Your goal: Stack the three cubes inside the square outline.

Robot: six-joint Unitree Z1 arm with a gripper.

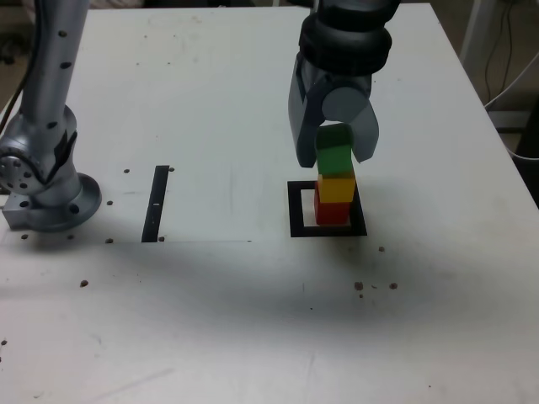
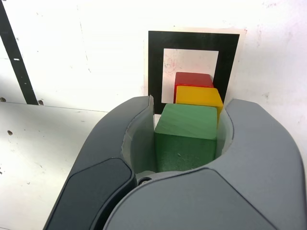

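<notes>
Wrist view: jaws clamp the green cube (image 2: 184, 136) by opposite flat sides; it looks rigid, light, smooth, so release gently.

The arm's base (image 1: 46, 189) sat at the exterior view's left, a silver link rising from it out of the top of the picture. The dark wrist (image 1: 347, 38) came back in from above, further to that view's right, and pointed the gripper (image 1: 337, 158) downward. Its two grey jaws hung apart just enough to take the green cube (image 1: 333, 150) between them, one at each side. From the wrist view the gripper (image 2: 189, 103) hugged that cube closely, its curved inner faces right against the sides. Whether they pressed it or merely flanked it, I could not tell.
</notes>
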